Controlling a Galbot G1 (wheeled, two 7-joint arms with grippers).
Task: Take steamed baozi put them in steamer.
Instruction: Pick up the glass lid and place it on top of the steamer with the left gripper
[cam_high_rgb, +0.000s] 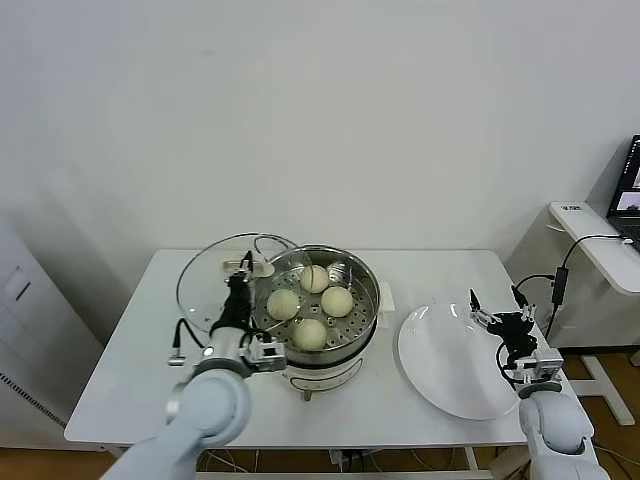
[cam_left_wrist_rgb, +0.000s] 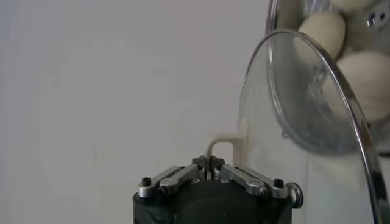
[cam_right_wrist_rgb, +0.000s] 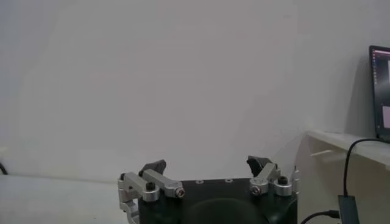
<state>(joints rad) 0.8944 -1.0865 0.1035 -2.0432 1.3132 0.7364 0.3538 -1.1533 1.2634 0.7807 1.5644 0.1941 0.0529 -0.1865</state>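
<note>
Claw duty at this moment falls to the left arm: the left claw (cam_high_rgb: 240, 283) is pinched shut on the cream handle (cam_left_wrist_rgb: 223, 148) of the glass lid (cam_high_rgb: 215, 275), holding the lid tilted up on edge just beside the left rim of the steamer (cam_high_rgb: 363, 318). In the left wrist view the fingers meet around the handle's loop, and through the glass two of the buns show pale and rounded.

Outward from there, the steamer stands at the middle of the white surface (cam_high_rgb: 130, 340), and all four steamed baozi (cam_high_rgb: 311, 334) lie on its perforated tray, close together and none stacked. To the right, the flat white plate (cam_high_rgb: 440, 375) lies bare. The right claw (cam_high_rgb: 497, 318) hovers over the plate's far right edge, spread wide and holding nothing; the right wrist view shows its two fingers well apart against the wall.

By the look of it the loading itself is done, since no bun remains on the plate, and the step in hand is the covering. The next move would call for swinging the lid level, centring it over the pot's rim and lowering it squarely, so that its edge seats all round rather than catching on one side or pressing a bun. The right arm seems merely to wait.
</note>
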